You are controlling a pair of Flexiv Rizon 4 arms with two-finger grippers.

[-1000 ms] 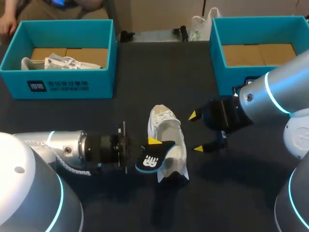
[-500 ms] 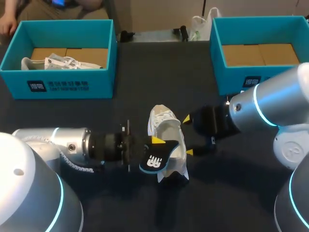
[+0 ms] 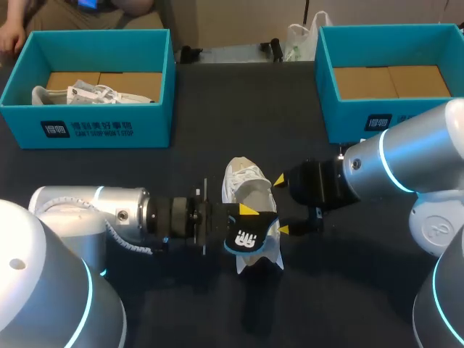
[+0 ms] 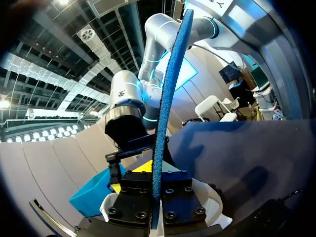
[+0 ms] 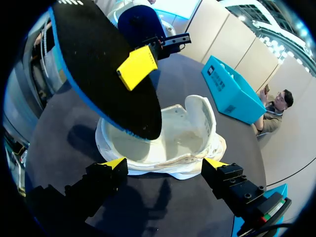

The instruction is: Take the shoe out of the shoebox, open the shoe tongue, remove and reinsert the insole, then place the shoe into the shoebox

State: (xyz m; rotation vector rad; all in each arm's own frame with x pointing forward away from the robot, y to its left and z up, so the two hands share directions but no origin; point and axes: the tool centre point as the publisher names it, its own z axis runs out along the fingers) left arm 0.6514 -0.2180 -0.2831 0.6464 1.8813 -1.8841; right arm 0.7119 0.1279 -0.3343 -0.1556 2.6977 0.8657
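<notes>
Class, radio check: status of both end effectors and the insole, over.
Left end effector shut on insole, above white sneaker. Right end effector open, at sneaker's side. Nothing between insole and sneaker.

Table [image 3: 217, 109]: was dark and matte.
Left shoebox [image 3: 94, 129]: teal, stood at the far left.
Right shoebox [image 3: 344, 112]: teal, stood at the far right.
Shoe [image 3: 243, 177]: white, rested mid-table, well apart from both.

The shoe [image 3: 250, 192] in the middle of the frame is seen as white soft cloth, the insole [image 3: 245, 235] is shown with a matt black face and a rough blue edge, the table [image 3: 217, 109] is covered in dark matt material, and the right arm [image 3: 409, 156] is finished in smooth glossy silver.
</notes>
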